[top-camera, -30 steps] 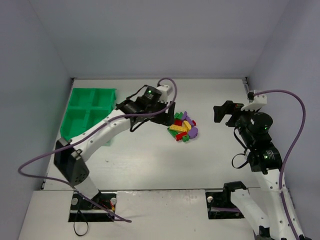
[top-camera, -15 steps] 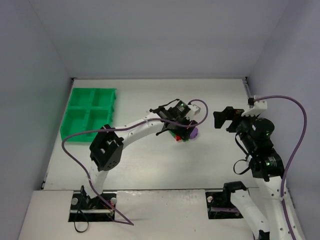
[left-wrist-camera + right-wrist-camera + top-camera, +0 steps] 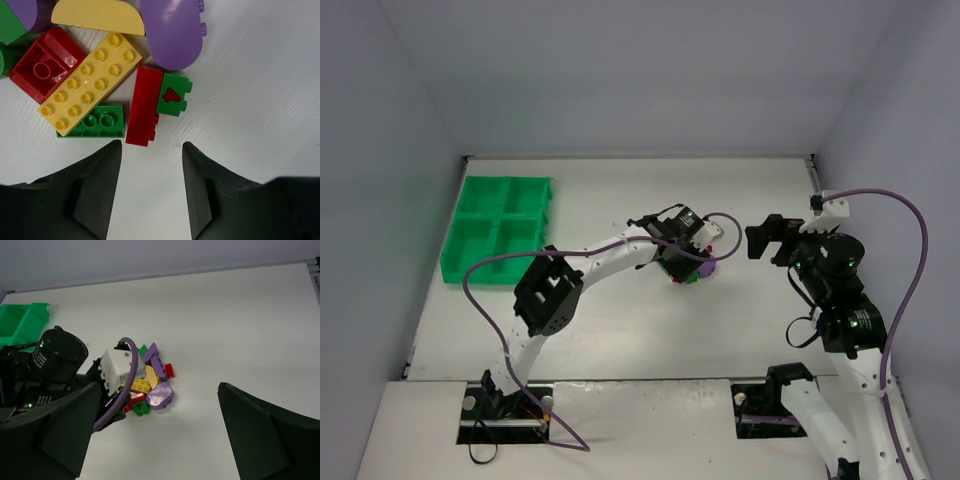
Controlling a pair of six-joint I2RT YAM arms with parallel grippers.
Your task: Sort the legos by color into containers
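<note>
The legos lie in one pile point(image 3: 692, 264) at mid table; it also shows in the right wrist view point(image 3: 152, 382). My left gripper point(image 3: 678, 256) hangs over the pile, open and empty. In the left wrist view its jaws point(image 3: 151, 145) stand apart just short of a red brick point(image 3: 144, 105) and a small green brick point(image 3: 173, 96). Beside them lie a long yellow brick point(image 3: 90, 82), a purple rounded piece point(image 3: 170, 30) and a green brick point(image 3: 97, 121). My right gripper point(image 3: 770, 238) is open and empty, right of the pile point(image 3: 158, 386). The green tray point(image 3: 498, 215) sits far left.
The left arm's wrist and purple cable point(image 3: 122, 375) cover the pile's left side in the right wrist view. A corner of the tray point(image 3: 20, 322) shows there too. Grey walls close in the table at the back and both sides.
My left arm has come down lower over the lego pile. The right gripper has shifted slightly toward the pile.
</note>
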